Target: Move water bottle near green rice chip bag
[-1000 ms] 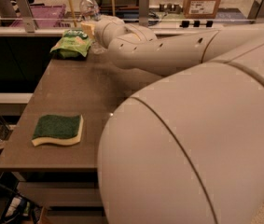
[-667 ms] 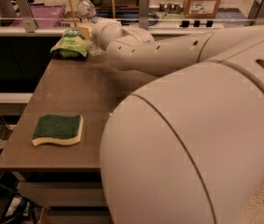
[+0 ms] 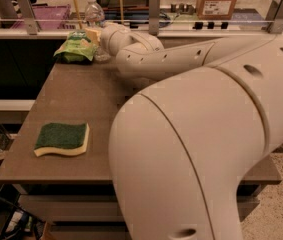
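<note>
The water bottle [image 3: 95, 13] stands upright at the far left corner of the table, its white cap and clear upper body showing above my gripper. The green rice chip bag [image 3: 75, 46] lies right beside it on the left, light green and crinkled. My gripper [image 3: 95, 35] is at the bottle's lower half, at the end of the white arm [image 3: 181, 59] that reaches across the table from the right. The gripper hides the bottle's middle. Bottle and bag stand close together, almost touching.
A green and yellow sponge [image 3: 62, 138] lies near the front left of the brown table [image 3: 81, 94]. A railing with metal posts [image 3: 154, 6] runs behind the table's far edge. My large white body [image 3: 191, 159] covers the right half of the view.
The arm's wrist has shifted a little down, toward the table. The bottle has come down a little, and the bag stays at about the same place.
</note>
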### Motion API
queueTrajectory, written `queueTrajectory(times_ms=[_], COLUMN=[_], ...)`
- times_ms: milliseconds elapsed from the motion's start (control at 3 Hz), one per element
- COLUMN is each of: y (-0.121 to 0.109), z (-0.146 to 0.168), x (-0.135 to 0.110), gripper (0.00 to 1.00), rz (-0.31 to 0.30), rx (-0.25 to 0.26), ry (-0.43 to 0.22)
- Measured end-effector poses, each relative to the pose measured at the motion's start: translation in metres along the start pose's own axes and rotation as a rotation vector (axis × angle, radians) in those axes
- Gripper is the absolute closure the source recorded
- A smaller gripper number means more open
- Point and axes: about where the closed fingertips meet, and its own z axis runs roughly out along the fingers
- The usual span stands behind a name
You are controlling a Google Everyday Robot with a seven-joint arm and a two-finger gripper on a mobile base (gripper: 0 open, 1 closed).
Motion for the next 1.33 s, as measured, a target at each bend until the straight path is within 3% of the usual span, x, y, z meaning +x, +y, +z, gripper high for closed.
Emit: queueTrajectory(times_ms=[333,667,1333], y=[-0.0109,-0.0096,-0.0073], z=[0.0063,0.0067,0.0074], x=[0.0072,0.0067,0.0049], gripper=[1.00,0.82,0.35], rz=[0.023,0.023,0.024], rx=[0.017,0.015,0.012], ry=[-0.014,-0.014,-0.017])
